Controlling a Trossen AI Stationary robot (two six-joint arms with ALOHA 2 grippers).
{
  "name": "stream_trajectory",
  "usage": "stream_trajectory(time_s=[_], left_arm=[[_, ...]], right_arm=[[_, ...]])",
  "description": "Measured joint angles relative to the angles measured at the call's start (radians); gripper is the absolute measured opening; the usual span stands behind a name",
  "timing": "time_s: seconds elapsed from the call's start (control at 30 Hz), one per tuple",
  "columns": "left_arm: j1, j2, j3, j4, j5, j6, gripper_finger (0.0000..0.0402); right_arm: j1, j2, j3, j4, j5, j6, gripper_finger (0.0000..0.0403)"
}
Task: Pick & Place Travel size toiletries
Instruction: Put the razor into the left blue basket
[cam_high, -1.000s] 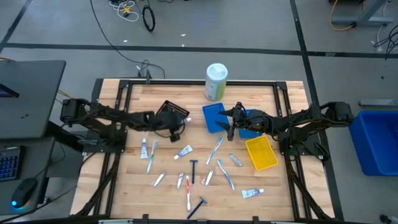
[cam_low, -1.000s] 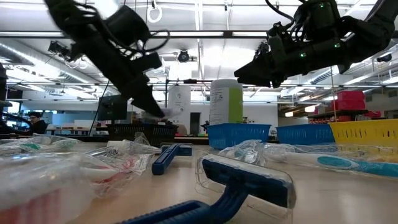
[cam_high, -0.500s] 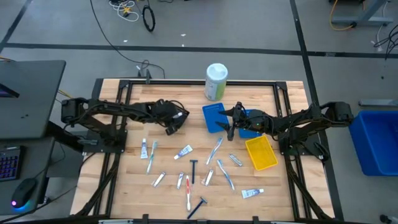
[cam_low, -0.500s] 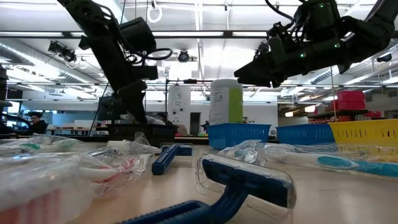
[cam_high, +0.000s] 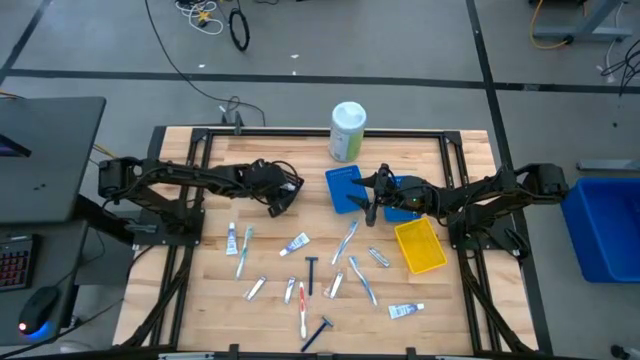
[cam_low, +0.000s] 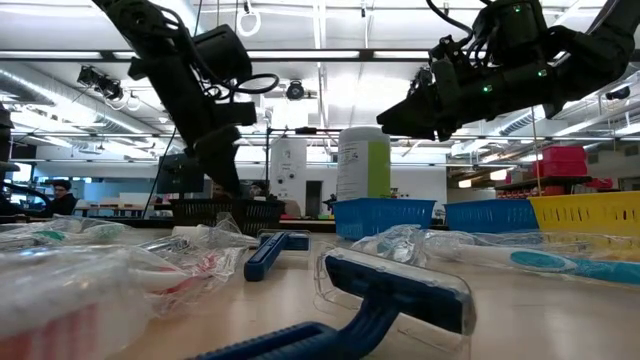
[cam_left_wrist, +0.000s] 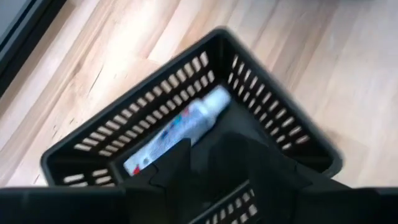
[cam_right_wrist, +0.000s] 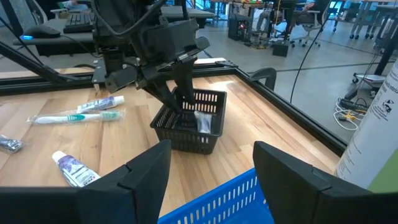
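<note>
Hovering over the black bin (cam_left_wrist: 267, 118), left pincer (cam_right_wrist: 184, 93) released (white tube (cam_left_wrist: 180, 127) inside).

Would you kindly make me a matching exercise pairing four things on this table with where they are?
Things:
1. white tube
2. left gripper
3. canister
4. yellow bin

Places:
A. at the table's far edge
B. inside the black bin
C. over the black bin
D. beside the right arm, near the blue bins

Pairs: 1-B, 2-C, 3-A, 4-D

black slotted bin (cam_left_wrist: 186, 118), white tube (cam_left_wrist: 180, 127)
</note>
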Motion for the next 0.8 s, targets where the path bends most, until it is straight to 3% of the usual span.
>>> stream_trajectory(time_s=[0.23,0.5,0.8], left_arm=[[-0.060,0.000,0.000,0.128,0.047,0.002,0.0157],[-0.201,0.000,0.000,0.259,0.201,0.032,0.0147],[-0.383,0.020,0.000,0.304,0.209,-0.022,0.0157]], right_arm=[[0.000,0.000,0.000,-0.002,0.000,0.000,0.0260],[0.000,0.000,0.000,-0.002,0.000,0.000,0.0271],[0.000,0.000,0.000,-0.002,0.000,0.000,0.0263]])
